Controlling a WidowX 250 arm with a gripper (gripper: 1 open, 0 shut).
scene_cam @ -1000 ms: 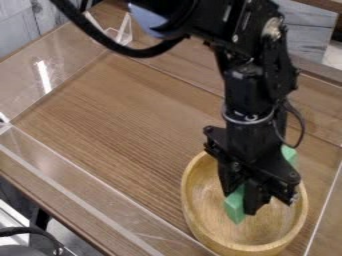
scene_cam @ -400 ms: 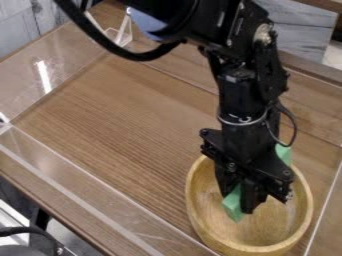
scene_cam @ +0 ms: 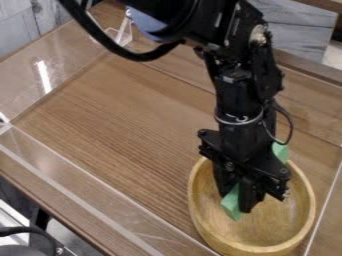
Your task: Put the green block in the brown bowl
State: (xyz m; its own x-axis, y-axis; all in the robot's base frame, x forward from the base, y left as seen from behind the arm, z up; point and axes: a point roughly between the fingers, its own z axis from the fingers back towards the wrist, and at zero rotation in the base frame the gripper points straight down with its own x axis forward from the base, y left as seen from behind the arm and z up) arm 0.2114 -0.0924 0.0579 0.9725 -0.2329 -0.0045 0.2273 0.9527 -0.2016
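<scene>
A round brown bowl (scene_cam: 261, 215) of pale wood sits at the lower right of the frame, its thick rim smooth and its inside showing faint grain. It rests on a wooden table (scene_cam: 120, 110) with long dark-streaked grain running diagonally; a clear, glossy sheet or wall edge catches light along the left and lower left. The black arm (scene_cam: 241, 70) comes down from the top centre, matte and blocky, with cables looping off it at the upper left and beside the wrist.

The gripper (scene_cam: 249, 190) points almost straight down into the bowl, clenched on the green block (scene_cam: 237, 203). The block is a bright green bar, held at a slant, its lower end showing beneath the fingers, low inside the bowl at its left half; whether it touches the floor of the bowl cannot be told. A second patch of green shows just right of the gripper, at the bowl's far rim.

Compared with a second ago, the arm and block sit in nearly the same place, and the grip is unchanged.
</scene>
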